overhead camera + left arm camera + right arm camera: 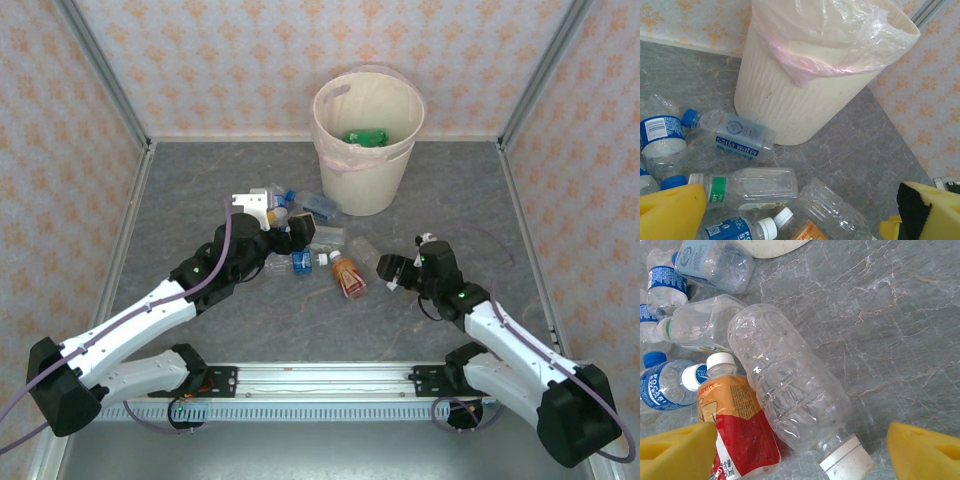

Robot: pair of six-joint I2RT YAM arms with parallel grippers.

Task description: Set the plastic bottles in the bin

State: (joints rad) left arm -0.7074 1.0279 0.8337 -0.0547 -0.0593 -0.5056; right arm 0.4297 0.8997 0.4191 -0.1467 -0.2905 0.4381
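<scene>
The right gripper (pixel 801 449) stands open, its 2 yellow pads (pixel 677 450) set wide on either side of the clear bottle (pixel 790 385) and touching nothing. That bottle lies flat on the grey table (pixel 300 330). Its white cap sits nearest the wrist, between the pads, and its long axis runs away from the gripper and up to the left in the wrist view. The jaws therefore cross the bottle at its neck end, not its body. The orange-red bottle (pixel 737 430) lies against the clear bottle's left flank, almost parallel, close under the left pad, so a squeeze here could well catch both. Its printed label is too small to read. Just left of that, a blue label reads "POCARI" on another bottle (pixel 662 387). The left gripper (pixel 795 215) is open too and holds nothing. It hangs over the far side of the pile, facing the bin (pixel 370 185). Near the bin's foot lies a bottle labelled "Soda water" (pixel 737 134), and nearer the wrist is a square clear one with a green band (pixel 747 186). Seen from above, the loose bottles cluster between the 2 arms, with the bin beyond them against the far wall, and 1 green bottle (pixel 365 137) is already inside it. The right arm is plainly the nearer to the clear bottle, and the left arm is nearer the bin.
</scene>
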